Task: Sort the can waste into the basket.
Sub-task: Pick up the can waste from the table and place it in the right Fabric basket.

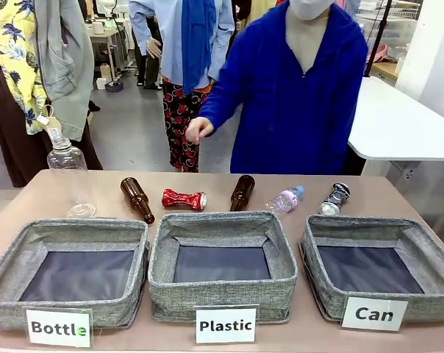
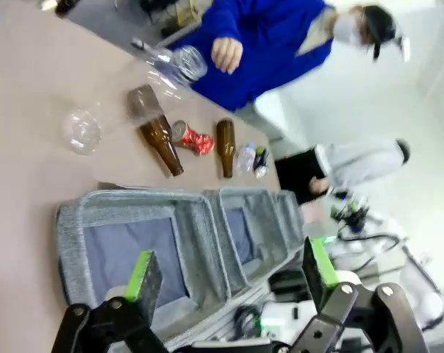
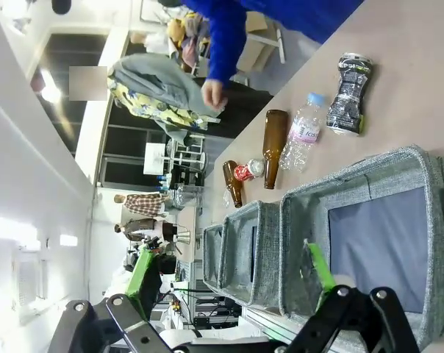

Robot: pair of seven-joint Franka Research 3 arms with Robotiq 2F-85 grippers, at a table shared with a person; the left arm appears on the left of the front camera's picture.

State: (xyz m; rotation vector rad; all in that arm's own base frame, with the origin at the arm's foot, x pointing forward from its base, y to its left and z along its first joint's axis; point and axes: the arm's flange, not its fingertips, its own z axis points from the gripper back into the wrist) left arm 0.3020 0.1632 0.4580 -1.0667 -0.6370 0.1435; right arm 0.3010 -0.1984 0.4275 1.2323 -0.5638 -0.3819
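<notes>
Your left gripper (image 2: pixel 231 266) hangs spread wide and empty on your side of the bin (image 1: pixel 67 228) labelled "Bottle", short of it. Its nearest can is not the easy one.

At the far left a large clear bottle (image 1: pixel 66 163) is no part of this job. Next comes a brown bottle (image 1: pixel 137 198), then the red can (image 1: pixel 183 198) lying on its side, then a second brown bottle (image 1: pixel 242 193). The can sits close between the two bottles. If you come down with the jaws this wide, a finger will likely clip a bottle and roll it. The person's hand (image 1: pixel 198 130) also hovers just behind that spot, so watch your reach.

The red can lies well apart from the Can basket (image 1: pixel 369 224). The carry passes over the "Plastic" bin (image 1: pixel 222 219), and a crushed, uneven can may slip from the pads and land there. The three bins look alike except for their labels.

Further right, a small plastic bottle (image 1: pixel 284 198) lies just beside the silver can (image 1: pixel 334 198). A sloppy approach could catch the bottle instead, or push the can away.

Your right gripper (image 3: pixel 229 272) is likewise spread open and holds nothing, short of the Can basket.
</notes>
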